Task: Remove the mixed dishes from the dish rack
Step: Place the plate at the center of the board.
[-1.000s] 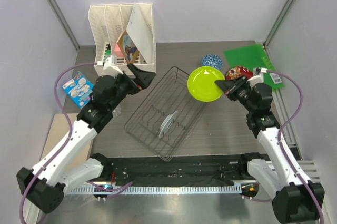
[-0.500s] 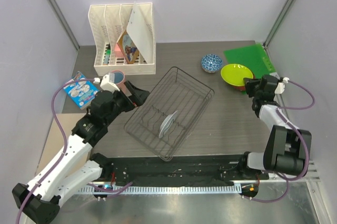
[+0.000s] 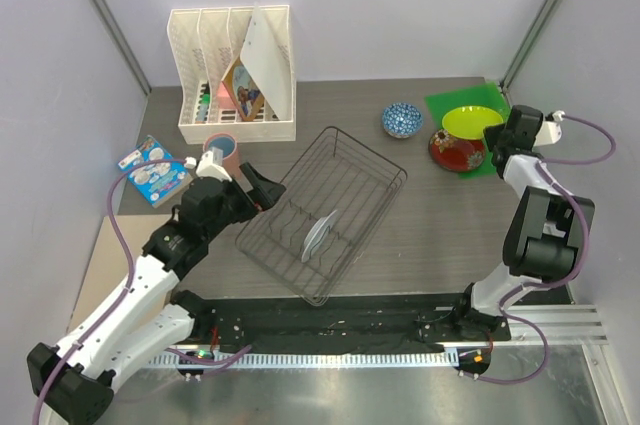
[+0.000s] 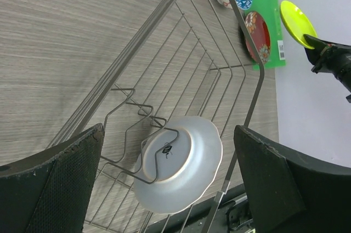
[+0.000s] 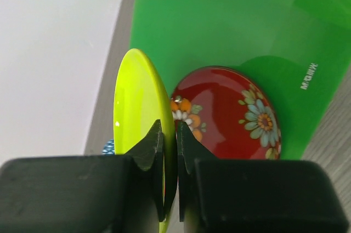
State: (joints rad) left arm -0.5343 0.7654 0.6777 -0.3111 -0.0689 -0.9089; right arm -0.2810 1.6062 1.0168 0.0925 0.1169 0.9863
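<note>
Over the green mat [image 3: 445, 105] far right, your right gripper [image 5: 170, 134], pinched tight on the lime-green plate [image 5: 137, 112], has carried it from the dish rack [image 3: 368, 152] to beside the red plate [image 3: 455, 150]; your left gripper [image 3: 262, 185], wide and empty, now faces the rack's last white plate [image 4: 181, 167].

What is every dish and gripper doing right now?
lime plate: gripped by its rim
red plate: lying flat, partly on the green mat
dish rack: holds only the white plate
white plate: standing on edge in the dish rack
blue bowl: upright on the table
pink cup: upright on the table
left gripper: open, empty
right gripper: shut on the lime plate
</note>
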